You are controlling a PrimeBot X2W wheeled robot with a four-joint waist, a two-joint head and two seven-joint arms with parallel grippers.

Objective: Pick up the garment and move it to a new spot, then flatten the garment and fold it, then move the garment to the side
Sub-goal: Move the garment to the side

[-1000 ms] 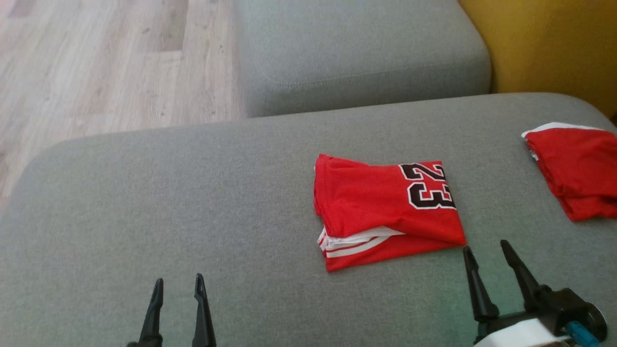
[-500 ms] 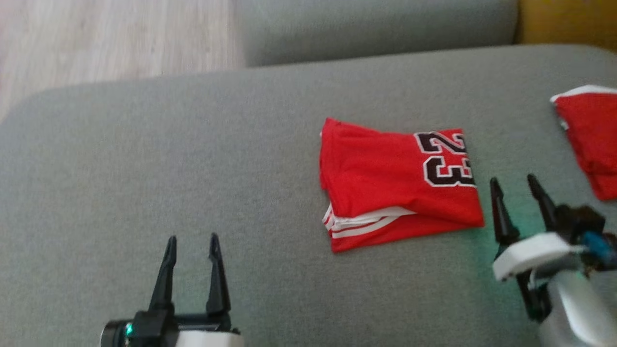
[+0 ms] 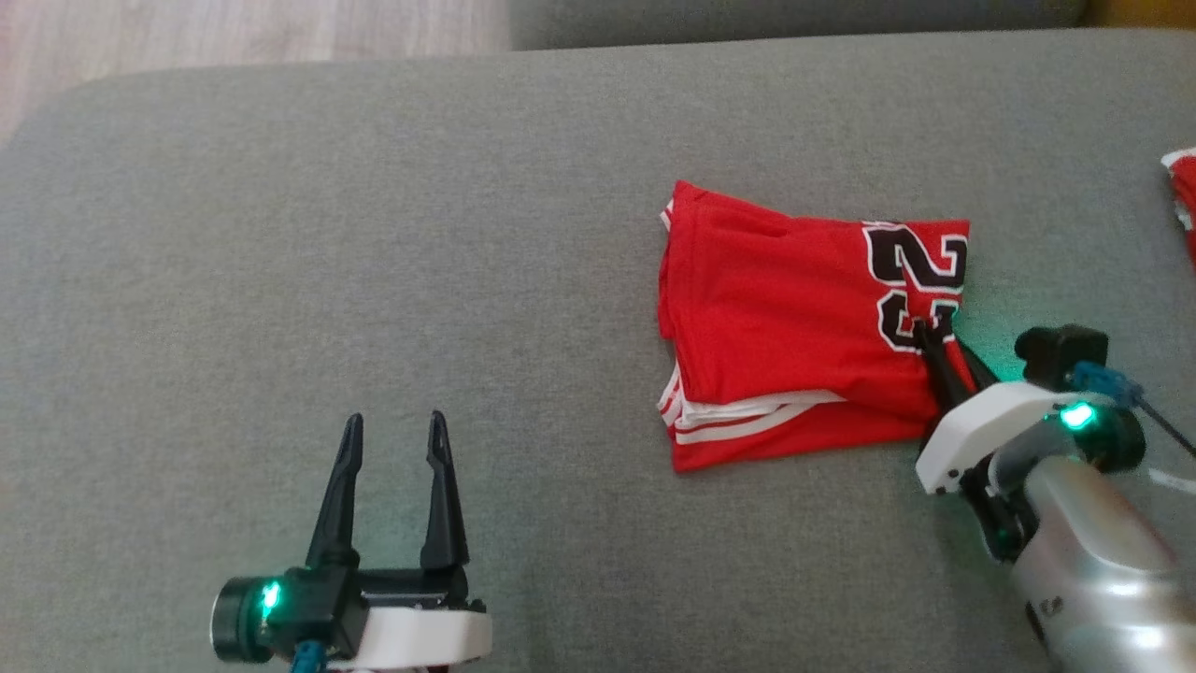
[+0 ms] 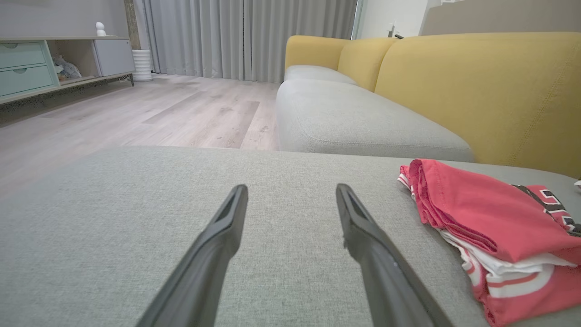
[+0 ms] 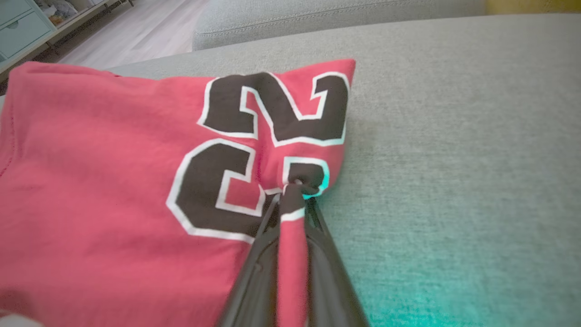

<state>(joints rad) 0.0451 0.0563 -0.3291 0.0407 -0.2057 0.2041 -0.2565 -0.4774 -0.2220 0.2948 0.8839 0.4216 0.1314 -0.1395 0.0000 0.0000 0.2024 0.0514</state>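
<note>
One grey sofa cushion (image 3: 374, 234) is carrying the folded red garment (image 3: 785, 327) right of centre. The right claw (image 3: 934, 341) is pinching the garment's right edge, while the left claw (image 3: 392, 439) is hovering spread and empty, well apart. Seemingly the move aside is starting, calling for a level lift.

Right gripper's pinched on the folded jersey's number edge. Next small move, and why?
Probably raise the right gripper slightly, so the jersey can be drawn sideways. Its fingers are shut on a pinch of cloth at the number edge, the jersey lies folded on the grey cushion, and another red garment lies off to the right. The left gripper hangs open, apart from the cloth.
</note>
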